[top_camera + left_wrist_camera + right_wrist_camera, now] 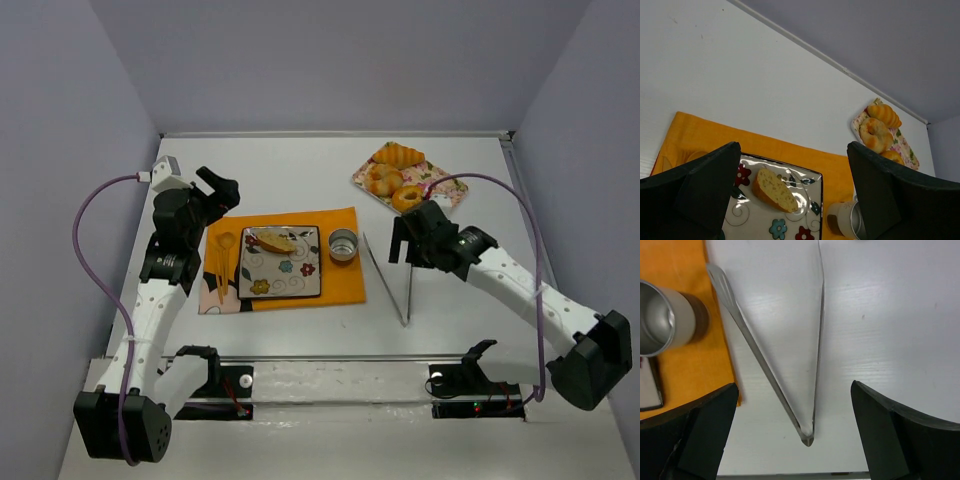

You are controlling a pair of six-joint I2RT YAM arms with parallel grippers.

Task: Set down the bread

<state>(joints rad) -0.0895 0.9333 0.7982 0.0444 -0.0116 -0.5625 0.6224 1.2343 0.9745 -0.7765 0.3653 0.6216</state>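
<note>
Bread (273, 241) lies on the flowered plate (300, 282), toward its far edge. You see the left gripper (214, 192) spread wide left of the plate; the right gripper (400, 243), right of it, gapes over tongs (408, 295), apparently not touching them.

**Camera Placement**

Top view: looks down from above and behind the arm bases, covering the whole table (300, 170). Left wrist view: high above the table, left of the plate (752, 222), facing the far wall. Right wrist view: close above the tongs (762, 357), facing down. Both wrist views share the metal cup (665, 315).
</note>
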